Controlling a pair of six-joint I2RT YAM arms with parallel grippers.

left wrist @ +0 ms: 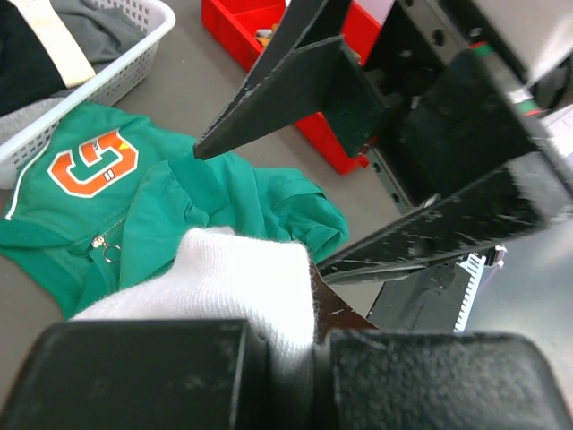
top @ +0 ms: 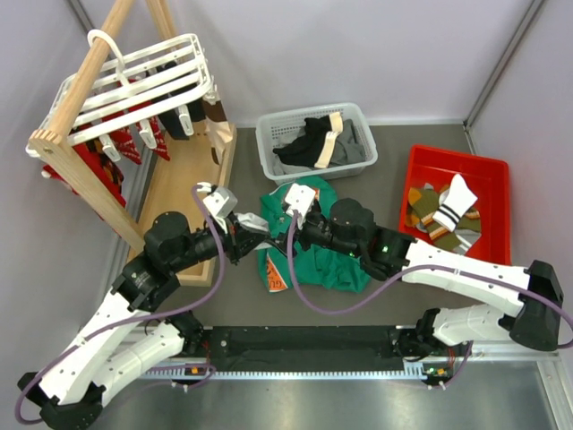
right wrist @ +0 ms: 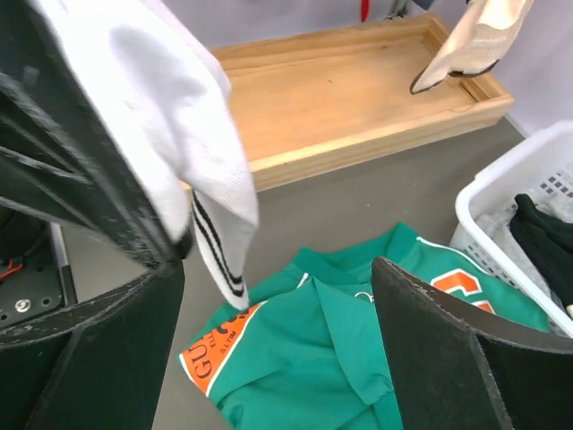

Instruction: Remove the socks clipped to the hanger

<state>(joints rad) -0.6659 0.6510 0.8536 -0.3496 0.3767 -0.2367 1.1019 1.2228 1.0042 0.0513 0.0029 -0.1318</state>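
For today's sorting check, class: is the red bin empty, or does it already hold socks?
Not empty. In the top view the red bin holds a white sock with black stripes and several green-brown-orange striped socks.

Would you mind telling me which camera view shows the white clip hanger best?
The top external view: the hanger hangs whole on the wooden rack, socks clipped beneath. The left wrist view misses it; the right wrist view catches just a pale dangling sock.
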